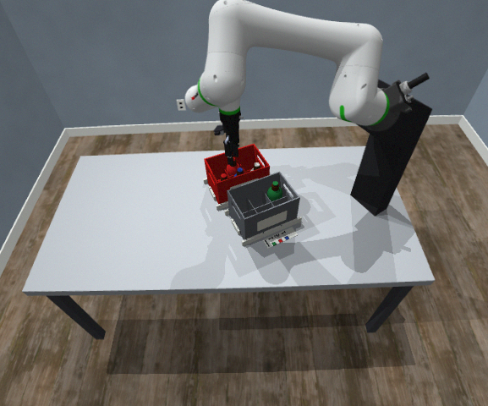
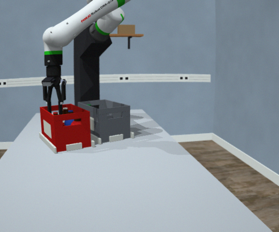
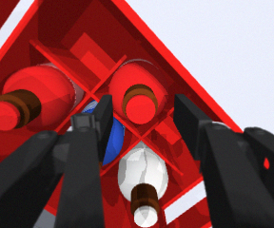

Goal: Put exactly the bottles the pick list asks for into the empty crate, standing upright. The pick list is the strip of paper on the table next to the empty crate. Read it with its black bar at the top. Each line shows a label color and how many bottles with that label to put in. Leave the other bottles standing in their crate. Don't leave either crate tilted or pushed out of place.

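Observation:
The red crate (image 1: 236, 177) holds two red-label bottles, a blue one (image 3: 109, 135) and a white one (image 3: 142, 182). My gripper (image 3: 143, 107) is open and reaches down into the top of this crate; it also shows in the exterior view (image 2: 54, 106). Its fingers stand on either side of the neck of one red bottle (image 3: 139, 102), with gaps on both sides. The other red bottle (image 3: 28, 100) is in the neighbouring cell. The grey crate (image 1: 263, 207) stands beside the red one and holds one green bottle (image 1: 274, 190), upright in a back cell. The pick list (image 1: 281, 238) lies in front of the grey crate.
The arm's black pedestal (image 1: 388, 152) stands at the table's right rear. White stop blocks (image 2: 73, 146) lie around the bases of both crates. The crates stand close together near the table's middle.

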Controlling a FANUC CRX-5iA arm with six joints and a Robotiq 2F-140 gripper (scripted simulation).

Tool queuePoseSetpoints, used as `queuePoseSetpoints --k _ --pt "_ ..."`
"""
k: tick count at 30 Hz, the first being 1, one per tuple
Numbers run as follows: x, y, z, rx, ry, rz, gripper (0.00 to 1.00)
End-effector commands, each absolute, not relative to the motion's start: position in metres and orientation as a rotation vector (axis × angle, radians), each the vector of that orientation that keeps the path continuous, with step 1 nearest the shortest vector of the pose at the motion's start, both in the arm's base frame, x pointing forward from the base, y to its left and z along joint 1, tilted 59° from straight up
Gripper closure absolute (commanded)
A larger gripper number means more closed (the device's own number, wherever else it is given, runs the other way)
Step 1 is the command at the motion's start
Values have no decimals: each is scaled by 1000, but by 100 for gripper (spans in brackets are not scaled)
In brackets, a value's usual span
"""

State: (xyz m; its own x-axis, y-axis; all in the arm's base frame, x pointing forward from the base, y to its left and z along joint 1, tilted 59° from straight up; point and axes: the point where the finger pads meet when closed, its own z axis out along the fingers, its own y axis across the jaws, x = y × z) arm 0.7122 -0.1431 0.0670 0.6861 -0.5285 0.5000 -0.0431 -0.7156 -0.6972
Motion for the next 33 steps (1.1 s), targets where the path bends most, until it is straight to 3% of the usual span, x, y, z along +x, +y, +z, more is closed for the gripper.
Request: queuePoseSetpoints --k 1,21,22,33 --pt "715 -142 65 -2225 437 -937 56" --pt "722 -138 61 -2225 437 -937 56" --pt "720 -139 62 -2225 437 -937 90" --pt "720 -139 62 -2225 436 -937 90"
